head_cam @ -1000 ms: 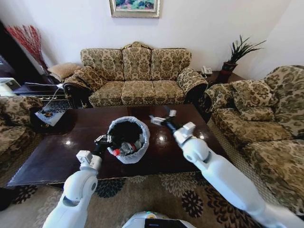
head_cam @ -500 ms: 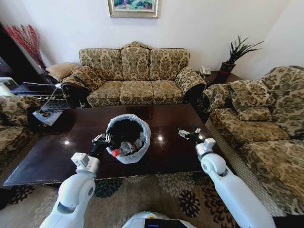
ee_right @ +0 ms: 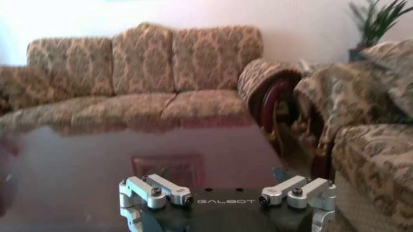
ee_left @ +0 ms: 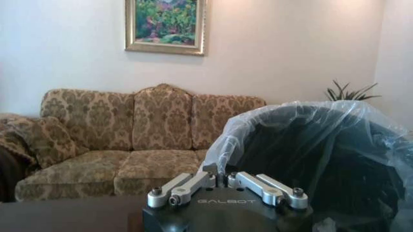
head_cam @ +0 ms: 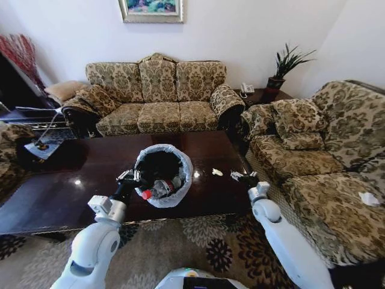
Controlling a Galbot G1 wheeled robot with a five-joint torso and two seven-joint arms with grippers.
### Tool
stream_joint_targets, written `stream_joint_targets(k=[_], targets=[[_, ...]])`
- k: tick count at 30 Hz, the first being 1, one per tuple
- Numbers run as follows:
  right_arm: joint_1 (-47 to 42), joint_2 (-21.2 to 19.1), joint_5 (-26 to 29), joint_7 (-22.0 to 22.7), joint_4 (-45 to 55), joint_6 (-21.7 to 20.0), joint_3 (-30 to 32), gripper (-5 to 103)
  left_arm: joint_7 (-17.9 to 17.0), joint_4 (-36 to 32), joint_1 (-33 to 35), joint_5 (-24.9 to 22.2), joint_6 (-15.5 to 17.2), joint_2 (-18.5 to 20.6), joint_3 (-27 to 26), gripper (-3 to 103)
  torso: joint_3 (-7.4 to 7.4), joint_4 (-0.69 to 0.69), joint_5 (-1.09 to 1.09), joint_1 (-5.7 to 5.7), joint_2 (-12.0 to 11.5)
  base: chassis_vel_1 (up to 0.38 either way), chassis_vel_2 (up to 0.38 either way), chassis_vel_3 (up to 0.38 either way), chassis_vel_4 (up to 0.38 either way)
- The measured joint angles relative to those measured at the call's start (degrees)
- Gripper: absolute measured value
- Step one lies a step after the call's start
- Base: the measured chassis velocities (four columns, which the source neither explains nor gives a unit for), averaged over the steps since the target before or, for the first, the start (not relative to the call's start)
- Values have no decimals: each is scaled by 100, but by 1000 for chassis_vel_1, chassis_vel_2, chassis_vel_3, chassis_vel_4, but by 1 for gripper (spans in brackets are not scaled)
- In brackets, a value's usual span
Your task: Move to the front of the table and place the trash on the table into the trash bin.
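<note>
Your right gripper (head_cam: 243,176) has pulled back to the table's (head_cam: 66,198) 3 o'clock edge, open and empty; one wad (head_cam: 217,172) remains. Left gripper (head_cam: 129,178) clamps the bin (head_cam: 180,162).

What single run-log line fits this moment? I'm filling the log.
left gripper: at trash bin rim | right gripper: open, table edge | paper wad: on table

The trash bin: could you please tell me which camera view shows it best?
The head view: the trash bin is held tilted over the table, its whole rim, liner and contents visible, with the left gripper at its rim. The left wrist view shows part of its bagged side.
</note>
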Motion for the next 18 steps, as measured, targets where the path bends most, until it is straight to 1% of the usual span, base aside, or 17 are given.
stream_joint_targets(k=[1,2,4,6,7,8,9,10,12,13,15,16,18], targets=[[77,60,-73,-93,-175,-7,-74,100,0,0,0,0,0,7,1,3,0,0,-3,0,0,0,0,0,0],[77,60,-73,-93,-175,-7,-74,100,0,0,0,0,0,7,1,3,0,0,-3,0,0,0,0,0,0],[308,213,-242,-276,-590,-5,-240,100,-6,8,-9,3,0,24,2,3,0,5,-8,0,0,45,40,-13,-15],[390,262,-282,-308,-694,0,-292,100,-10,16,-14,4,0,28,1,3,0,7,-8,0,0,89,80,-25,-18],[538,350,-339,-350,-879,2,-386,100,-10,32,-24,5,0,34,1,3,0,11,-3,1,0,66,80,-25,-9],[749,464,-414,-369,-1114,3,-496,100,-14,45,-28,6,0,35,0,3,0,9,-3,1,0,66,37,7,-9],[749,464,-414,-369,-1114,3,-496,100,-14,45,-28,6,0,35,0,3,0,9,-3,1,0,66,37,7,-9],[1018,605,-532,-380,-1432,32,-593,100,-14,63,-28,6,0,40,-4,3,1,7,-6,2,0,0,0,0,0],[1389,803,-659,-389,-1908,59,-687,100,-12,74,-28,6,0,44,-15,3,1,4,-1,2,0,0,0,0,0],[1389,803,-659,-389,-1908,59,-687,100,-12,74,-28,6,0,44,-15,3,1,4,-1,2,0,0,0,0,0],[1778,1014,-763,-423,-2541,96,-741,100,-2,97,-39,4,-3,55,-23,3,1,1,-3,2,0,0,0,0,0],[1778,1014,-763,-423,-2541,96,-741,100,-2,97,-39,4,-3,55,-23,3,1,1,-3,2,0,0,0,0,0],[2003,1137,-834,-517,-2955,111,-743,100,-2,134,-77,4,-2,73,-23,3,1,2,-2,2,-1,0,0,0,0]])
